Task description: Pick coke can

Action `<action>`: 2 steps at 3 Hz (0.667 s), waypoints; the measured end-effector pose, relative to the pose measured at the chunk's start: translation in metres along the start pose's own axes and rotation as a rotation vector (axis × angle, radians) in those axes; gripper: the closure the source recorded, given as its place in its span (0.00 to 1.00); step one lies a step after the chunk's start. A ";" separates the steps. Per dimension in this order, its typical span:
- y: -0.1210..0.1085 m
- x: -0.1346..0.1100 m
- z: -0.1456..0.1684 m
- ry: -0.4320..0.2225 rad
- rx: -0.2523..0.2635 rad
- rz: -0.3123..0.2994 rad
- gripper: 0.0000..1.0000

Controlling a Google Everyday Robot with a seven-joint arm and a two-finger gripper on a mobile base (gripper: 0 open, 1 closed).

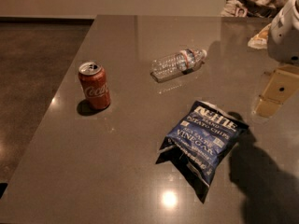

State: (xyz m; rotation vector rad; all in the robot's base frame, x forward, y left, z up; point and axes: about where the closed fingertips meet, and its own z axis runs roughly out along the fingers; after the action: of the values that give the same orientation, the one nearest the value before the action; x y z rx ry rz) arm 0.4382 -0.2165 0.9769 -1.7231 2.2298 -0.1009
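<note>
Camera view: a red coke can (pixel 95 86) stands upright (long axis vertical) on the left part of a grey table (pixel 117 171). The gripper (pixel 275 91) hangs at the right edge, well apart, so the can lies to its left. The gripper is released, not clenched.

The gripper (pixel 272 97) hangs at the right edge, below the white arm (pixel 286 31).

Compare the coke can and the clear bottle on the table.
The coke can stands upright; the clear bottle lies on its side. The can is red and opaque; the bottle is see-through. Both rest on the table, apart from the gripper at the picture's right edge.
</note>
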 end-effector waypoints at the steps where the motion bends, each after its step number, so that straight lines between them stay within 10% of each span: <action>1: 0.000 -0.002 0.000 -0.003 -0.005 0.001 0.00; 2: -0.002 -0.007 -0.001 -0.013 -0.019 0.003 0.00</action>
State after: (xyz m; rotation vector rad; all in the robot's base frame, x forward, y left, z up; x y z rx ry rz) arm 0.4412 -0.2102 0.9795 -1.7247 2.2308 -0.0678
